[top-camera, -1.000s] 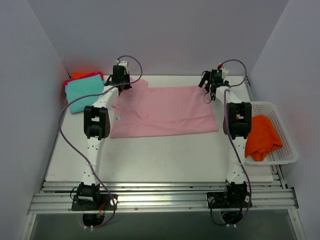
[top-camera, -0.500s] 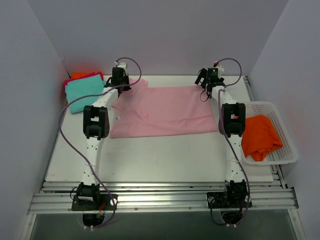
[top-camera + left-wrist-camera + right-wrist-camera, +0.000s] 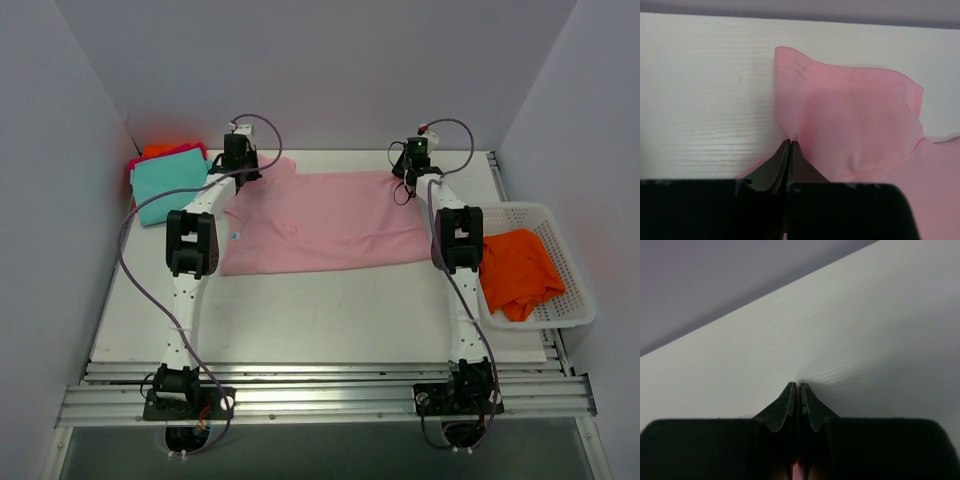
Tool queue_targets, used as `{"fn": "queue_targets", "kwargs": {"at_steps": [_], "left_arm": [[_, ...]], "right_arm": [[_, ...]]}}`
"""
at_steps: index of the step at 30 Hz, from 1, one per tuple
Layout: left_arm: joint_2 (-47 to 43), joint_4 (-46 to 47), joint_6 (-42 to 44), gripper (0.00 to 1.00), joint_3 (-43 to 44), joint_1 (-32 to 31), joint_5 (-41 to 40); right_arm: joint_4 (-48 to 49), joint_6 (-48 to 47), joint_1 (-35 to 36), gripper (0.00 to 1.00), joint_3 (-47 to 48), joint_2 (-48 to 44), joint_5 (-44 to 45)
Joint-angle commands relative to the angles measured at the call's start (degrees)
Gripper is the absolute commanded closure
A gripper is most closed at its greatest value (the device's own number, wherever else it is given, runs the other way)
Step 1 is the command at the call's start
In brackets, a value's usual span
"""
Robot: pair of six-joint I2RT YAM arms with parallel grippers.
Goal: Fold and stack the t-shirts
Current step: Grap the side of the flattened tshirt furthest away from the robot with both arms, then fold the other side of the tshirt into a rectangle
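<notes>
Grasp on the far edge of the pale pink t-shirt (image 3: 325, 222), which lies spread flat on the white table (image 3: 320, 320). My left gripper (image 3: 790, 143) is clenched on a pinch of cloth at the root of the sleeve (image 3: 850, 110), which lies just ahead and right of its tips. My right gripper (image 3: 799, 386) is likewise pinched closed. A pink sliver between its fingers suggests it holds the shirt's other far corner, with bare table ahead.

Judged step: carry the far edge back over the near edge. Both grips should rise together, level and taut, so the crease lands straight.

The folded stack, with the teal t-shirt (image 3: 165, 190) on top, sits left of my left gripper. The orange t-shirt (image 3: 520, 272) waits in the white mesh basket (image 3: 570, 315), right of and behind my right gripper. Neither crosses the path; slack cloth between the grips is the likelier trouble.
</notes>
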Motion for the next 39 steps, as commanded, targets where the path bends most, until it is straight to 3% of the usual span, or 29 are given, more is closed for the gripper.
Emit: {"fn": "queue_targets", "kwargs": {"at_steps": [1, 11, 24, 31, 39], "left_arm": [[-3.7, 3.6, -0.2, 0.98, 0.1, 0.6, 0.6], [-6.8, 4.0, 0.3, 0.98, 1.5, 0.6, 0.0], [-18.9, 10.3, 2.7, 0.98, -12.7, -1.5, -2.7], [-30.2, 15.9, 4.9, 0.98, -28.5, -3.6, -7.0], [-44.2, 21.3, 6.2, 0.98, -55.0, -8.3, -18.1]], "right_arm": [[-1.6, 0.1, -0.1, 1.0, -1.8, -0.1, -0.5], [-0.7, -0.5, -0.4, 1.0, -4.5, -7.3, -0.5], [1.5, -1.6, -0.1, 1.0, -15.9, -20.5, -1.7], [3.8, -2.1, -0.1, 1.0, -29.3, -29.2, 0.9], [6.7, 1.3, -0.2, 1.0, -51.5, -41.8, 7.1]]}}
